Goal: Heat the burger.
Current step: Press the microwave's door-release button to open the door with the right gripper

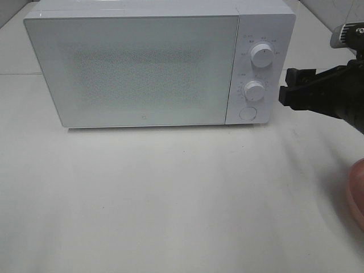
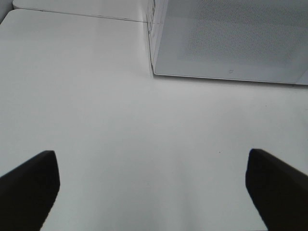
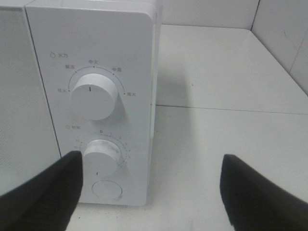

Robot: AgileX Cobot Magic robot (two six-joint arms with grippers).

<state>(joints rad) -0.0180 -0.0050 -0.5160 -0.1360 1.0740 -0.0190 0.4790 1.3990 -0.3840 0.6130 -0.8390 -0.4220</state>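
Fingers (image 3: 53, 187) of your right gripper (image 3: 151, 192) stand wide apart and empty, one just beside the lower dial (image 3: 100, 156). You see the burger in no view. Whether it sits behind the shut frosted door (image 1: 131, 68) of the microwave (image 1: 267, 20) cannot be told. If it does, loading is done and turning that dial is likely what is left. Your left gripper (image 2: 151, 192) is also spread wide, holding nothing, over bare table (image 2: 96, 96). Well off from your right fingers, away from the microwave, a pink plate (image 1: 358, 193) edge shows.

The burger is hidden from view; place unclear.
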